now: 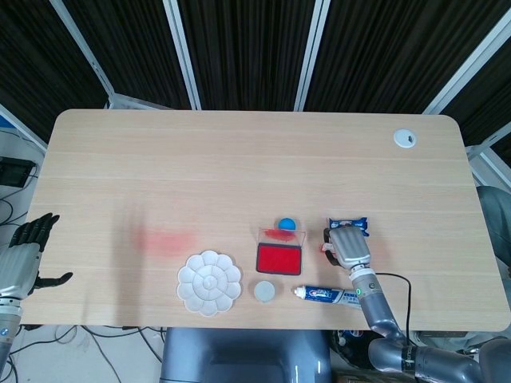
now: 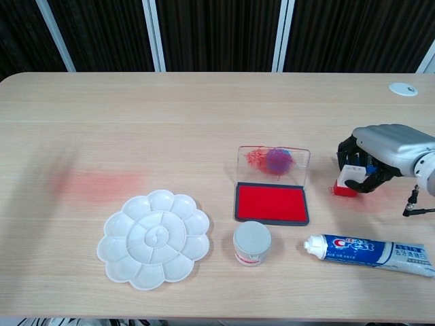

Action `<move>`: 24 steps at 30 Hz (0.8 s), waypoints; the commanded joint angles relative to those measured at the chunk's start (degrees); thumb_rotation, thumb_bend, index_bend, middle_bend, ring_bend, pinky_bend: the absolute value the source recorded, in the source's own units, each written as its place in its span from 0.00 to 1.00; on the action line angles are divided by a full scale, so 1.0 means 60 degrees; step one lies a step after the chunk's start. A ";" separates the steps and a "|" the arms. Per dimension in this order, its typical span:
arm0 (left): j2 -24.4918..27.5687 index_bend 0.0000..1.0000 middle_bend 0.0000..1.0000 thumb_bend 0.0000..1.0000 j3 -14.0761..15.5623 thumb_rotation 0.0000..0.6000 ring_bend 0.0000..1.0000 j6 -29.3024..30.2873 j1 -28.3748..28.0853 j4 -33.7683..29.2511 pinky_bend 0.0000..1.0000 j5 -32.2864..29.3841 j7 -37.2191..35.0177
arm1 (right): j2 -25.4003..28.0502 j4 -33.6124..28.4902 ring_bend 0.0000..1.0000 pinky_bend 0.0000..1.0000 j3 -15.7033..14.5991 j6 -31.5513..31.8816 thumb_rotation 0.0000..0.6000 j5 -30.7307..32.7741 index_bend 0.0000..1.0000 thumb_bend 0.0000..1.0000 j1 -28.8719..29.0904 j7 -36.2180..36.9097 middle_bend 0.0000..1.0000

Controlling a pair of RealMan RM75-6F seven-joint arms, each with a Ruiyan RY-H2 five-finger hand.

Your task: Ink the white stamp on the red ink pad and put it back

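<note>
Right hand (image 2: 380,153), fingers clamped on stamp (image 2: 350,178) right of ink pad (image 2: 271,202): keep stamp upright before inking.

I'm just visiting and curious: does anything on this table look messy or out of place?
Yes. A faint red smear stains the bare wood left of the white flower-shaped palette, well away from the red ink pad. The pad's clear lid is also smudged with red.

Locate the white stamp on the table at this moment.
In the chest view the white stamp sits at the right of the table, held by the right hand, just right of the red ink pad and above the toothpaste tube.
</note>
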 commanded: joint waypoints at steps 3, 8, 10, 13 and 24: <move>0.0000 0.00 0.00 0.03 0.0001 1.00 0.00 0.0005 0.0003 -0.0002 0.00 -0.0002 0.0005 | -0.0025 0.0036 0.45 0.46 0.0017 -0.0019 1.00 0.0021 0.76 0.41 -0.0021 -0.0027 0.55; 0.0000 0.00 0.00 0.03 0.0005 1.00 0.00 0.0006 0.0004 -0.0008 0.00 0.0001 0.0009 | -0.0045 0.0047 0.45 0.46 0.0035 -0.0031 1.00 0.0015 0.76 0.41 -0.0039 -0.0048 0.55; 0.0000 0.00 0.00 0.03 0.0007 1.00 0.00 0.0007 0.0005 -0.0007 0.00 0.0005 0.0006 | -0.0050 0.0056 0.45 0.46 0.0036 -0.0029 1.00 0.0006 0.76 0.41 -0.0046 -0.0063 0.55; 0.0004 0.00 0.00 0.03 0.0006 1.00 0.00 0.0010 0.0005 -0.0010 0.00 0.0010 0.0001 | -0.0059 0.0062 0.45 0.46 0.0048 -0.0038 1.00 0.0017 0.76 0.41 -0.0055 -0.0092 0.54; 0.0010 0.00 0.00 0.03 0.0011 1.00 0.00 0.0016 0.0011 -0.0015 0.00 0.0011 0.0002 | -0.0083 0.0042 0.45 0.46 0.0103 -0.0152 1.00 0.0207 0.75 0.39 -0.0034 -0.0319 0.54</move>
